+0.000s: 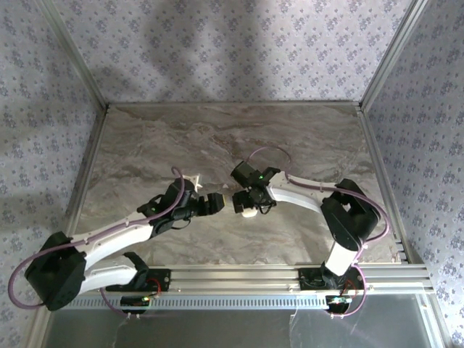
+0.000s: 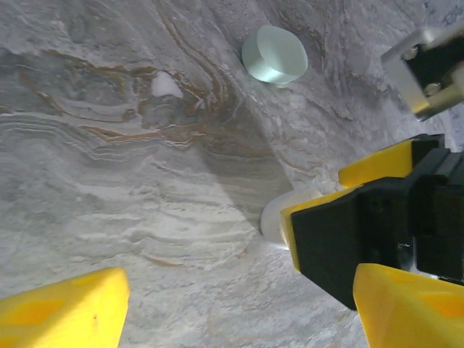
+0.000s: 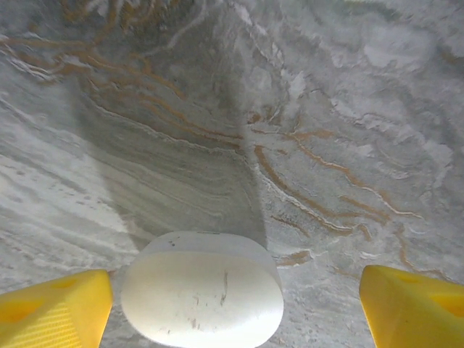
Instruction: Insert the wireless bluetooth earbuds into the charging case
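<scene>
The left pincer hovers over bare counter, jaws spread wide, holding nothing. Ahead of it the mint case lies on the marble. The white charging case lies flat, seemingly closed, its long axis running finger to finger of the right pincer, which straddles it spread and untouching, probably to steady it.
</scene>
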You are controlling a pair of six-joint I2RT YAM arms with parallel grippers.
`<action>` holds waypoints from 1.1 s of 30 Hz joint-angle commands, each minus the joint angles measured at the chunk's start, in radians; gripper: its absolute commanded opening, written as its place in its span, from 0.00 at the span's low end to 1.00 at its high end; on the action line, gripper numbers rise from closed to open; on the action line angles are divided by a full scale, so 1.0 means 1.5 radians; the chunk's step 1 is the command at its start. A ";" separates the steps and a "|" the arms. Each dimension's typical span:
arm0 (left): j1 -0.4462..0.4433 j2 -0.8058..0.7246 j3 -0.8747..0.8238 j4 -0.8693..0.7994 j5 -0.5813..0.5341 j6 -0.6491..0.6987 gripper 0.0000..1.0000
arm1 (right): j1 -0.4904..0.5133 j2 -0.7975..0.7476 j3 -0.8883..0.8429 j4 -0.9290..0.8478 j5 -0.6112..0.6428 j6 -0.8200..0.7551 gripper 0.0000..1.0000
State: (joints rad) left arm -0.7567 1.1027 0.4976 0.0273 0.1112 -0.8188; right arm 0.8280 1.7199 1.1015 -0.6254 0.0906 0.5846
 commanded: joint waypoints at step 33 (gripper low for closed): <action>0.082 -0.102 -0.022 -0.080 0.016 0.037 1.00 | 0.000 0.238 0.313 -0.066 0.075 0.009 0.57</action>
State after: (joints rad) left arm -0.6456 0.9710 0.4534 -0.0654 0.1135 -0.7895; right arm 0.8352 2.0296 1.5085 -0.6781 0.1539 0.5949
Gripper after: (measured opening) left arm 0.997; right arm 0.576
